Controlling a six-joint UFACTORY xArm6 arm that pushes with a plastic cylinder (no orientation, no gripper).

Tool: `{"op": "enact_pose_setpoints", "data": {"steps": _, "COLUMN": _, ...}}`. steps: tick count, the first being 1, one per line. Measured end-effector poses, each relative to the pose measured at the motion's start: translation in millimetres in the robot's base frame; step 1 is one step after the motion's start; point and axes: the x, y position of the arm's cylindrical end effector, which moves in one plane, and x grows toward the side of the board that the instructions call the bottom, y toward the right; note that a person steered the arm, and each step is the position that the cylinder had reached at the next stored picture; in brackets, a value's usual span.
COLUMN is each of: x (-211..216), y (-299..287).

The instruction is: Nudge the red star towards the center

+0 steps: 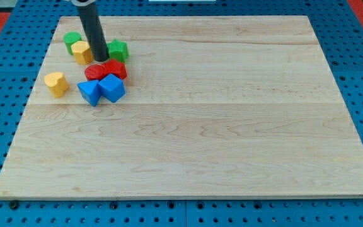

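Observation:
The red star (115,69) lies near the board's upper left, in a tight cluster of blocks. A red round block (95,71) touches its left side. My tip (99,60) stands just above the two red blocks, at the star's upper left, close to or touching them. The rod rises from there toward the view's top edge. Two blue blocks, one (90,92) at the left and one (112,87) at the right, sit directly below the red ones.
A green star (118,50) lies right of the rod. A green round block (72,40) and a yellow block (81,52) lie left of it. A yellow heart (56,83) sits alone farther left. The wooden board (232,126) rests on a blue pegboard.

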Motion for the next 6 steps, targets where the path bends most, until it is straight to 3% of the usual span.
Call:
{"op": "enact_pose_setpoints", "data": {"steps": 3, "x": 74.2, "y": 43.8}}
{"op": "enact_pose_setpoints", "data": {"steps": 4, "x": 78.9, "y": 100.5}}
{"op": "enact_pose_setpoints", "data": {"steps": 5, "x": 33.2, "y": 122.0}}
{"op": "enact_pose_setpoints", "data": {"steps": 6, "x": -9.6, "y": 199.7}}
